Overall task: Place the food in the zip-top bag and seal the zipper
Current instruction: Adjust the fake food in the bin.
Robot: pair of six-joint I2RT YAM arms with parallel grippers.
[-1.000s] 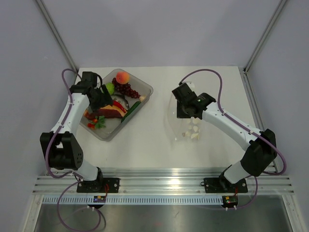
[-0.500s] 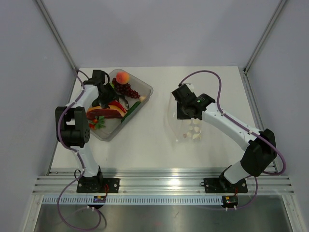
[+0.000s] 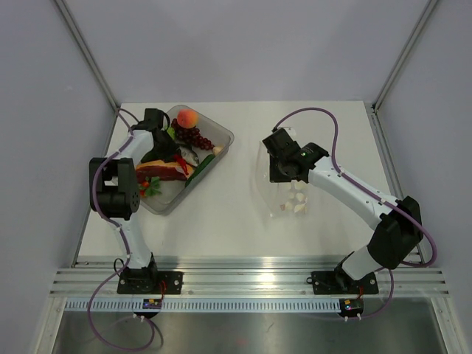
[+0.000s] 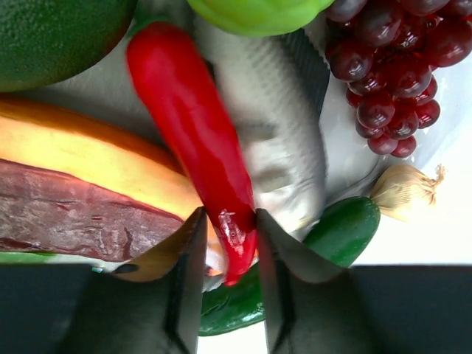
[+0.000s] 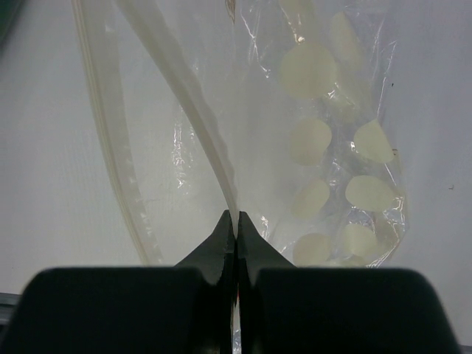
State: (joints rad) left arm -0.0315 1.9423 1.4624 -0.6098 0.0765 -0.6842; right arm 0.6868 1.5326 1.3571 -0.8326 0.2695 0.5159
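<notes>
My left gripper (image 4: 228, 219) pinches the red chili (image 4: 184, 118) at its tapering tip, which is probably hard and slippery. My right gripper (image 5: 236, 223) pinches the floppy zip-top bag (image 5: 324, 147) at its rim.

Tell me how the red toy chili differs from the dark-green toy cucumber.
The long glossy red toy chili tapers to a point; the dark-green toy cucumber ends blunt and rounded. The chili's tip sits between the fingers of the left hand; the cucumber lies outside them, partly hidden behind one finger. Both are smooth and lie in the clear grey plastic tray.
</notes>
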